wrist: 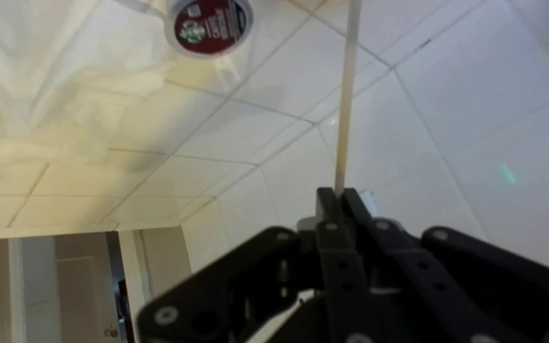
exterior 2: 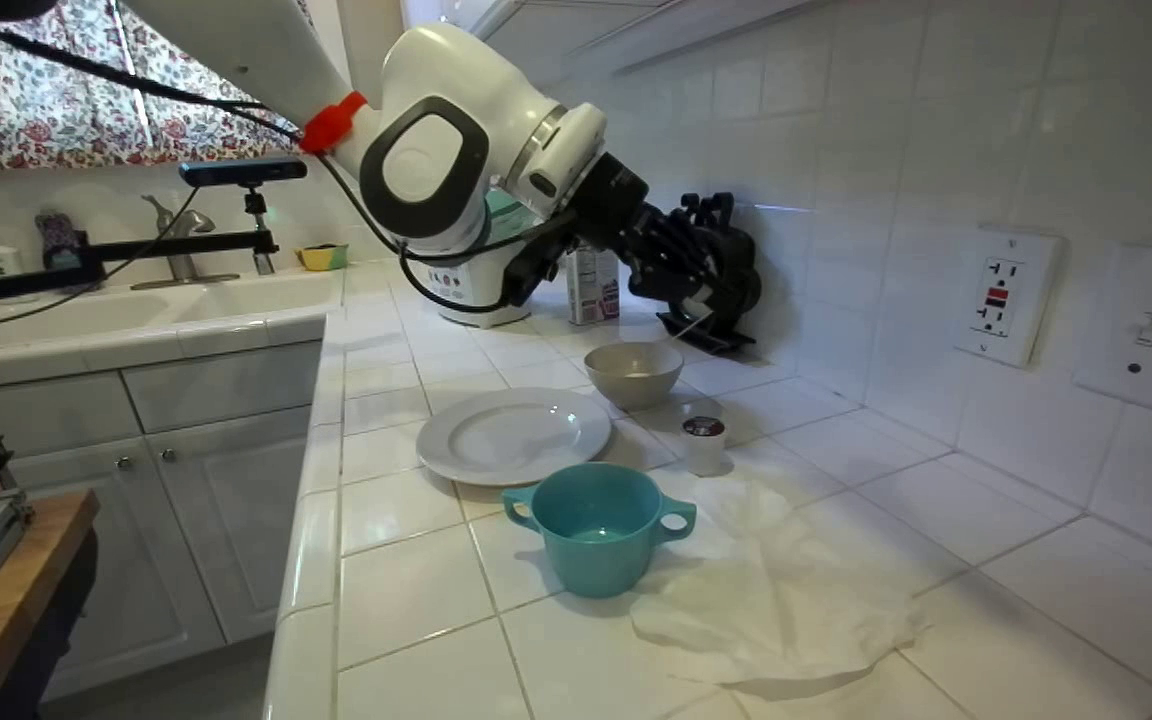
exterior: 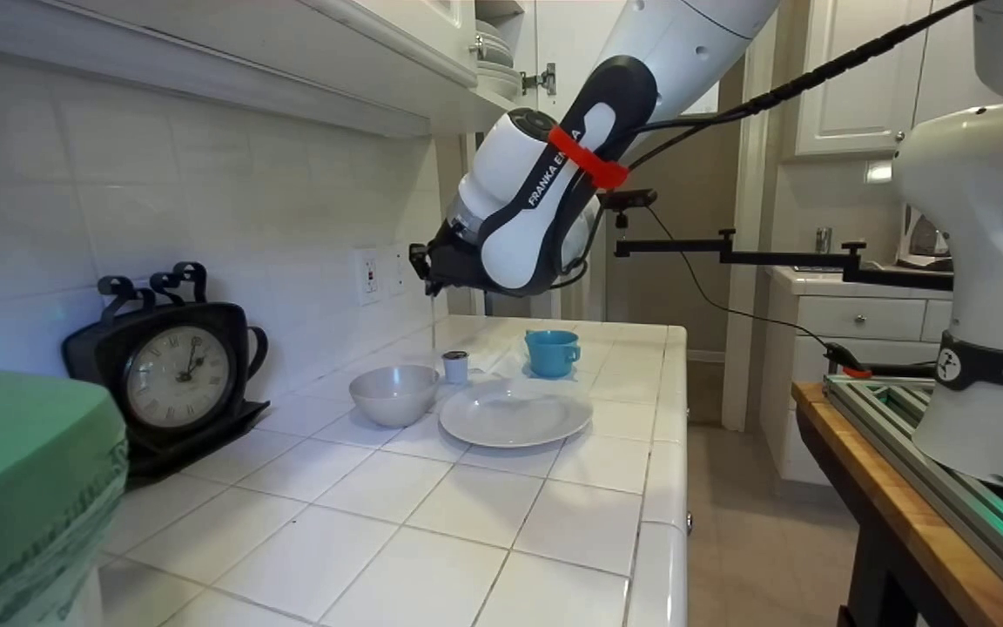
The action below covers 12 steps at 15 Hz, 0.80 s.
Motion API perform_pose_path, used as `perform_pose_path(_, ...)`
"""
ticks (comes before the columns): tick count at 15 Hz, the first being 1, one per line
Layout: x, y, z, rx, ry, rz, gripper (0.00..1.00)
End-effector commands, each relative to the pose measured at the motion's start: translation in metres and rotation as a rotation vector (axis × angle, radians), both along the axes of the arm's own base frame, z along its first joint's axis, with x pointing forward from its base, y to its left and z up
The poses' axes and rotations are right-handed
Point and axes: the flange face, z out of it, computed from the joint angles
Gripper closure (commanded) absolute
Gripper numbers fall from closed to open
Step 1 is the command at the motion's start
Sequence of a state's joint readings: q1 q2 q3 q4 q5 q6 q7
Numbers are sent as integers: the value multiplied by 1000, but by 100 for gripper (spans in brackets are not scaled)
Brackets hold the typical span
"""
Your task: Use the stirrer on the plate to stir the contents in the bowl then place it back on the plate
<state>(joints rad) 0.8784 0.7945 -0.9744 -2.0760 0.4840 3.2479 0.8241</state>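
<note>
My gripper is shut on the stirrer, a thin pale stick that runs out from between the fingertips. In an exterior view the gripper hangs well above the counter, the stirrer pointing down towards the bowl. The grey-white bowl stands under it. From another angle the stirrer slants down to the rim of the bowl; whether its tip is inside, I cannot tell. Beside the bowl lies the white plate, with nothing on it. The bowl's contents are hidden.
A small pod cup stands close to the bowl. Past the plate is a blue cup, with a crumpled paper towel near it. A black clock and a green-lidded container stand along the tiled wall.
</note>
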Motion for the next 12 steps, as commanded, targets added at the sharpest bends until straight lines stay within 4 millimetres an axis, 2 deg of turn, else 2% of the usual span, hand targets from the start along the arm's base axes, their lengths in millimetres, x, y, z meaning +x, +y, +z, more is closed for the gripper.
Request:
perform_pose_path(1, -6, -7, 3, 67, 130, 55, 99)
perform_pose_path(8, -7, -33, -11, 128, 290, 32, 99)
perform_pose_path(12, -7, -39, -20, 139, 351, 34, 99)
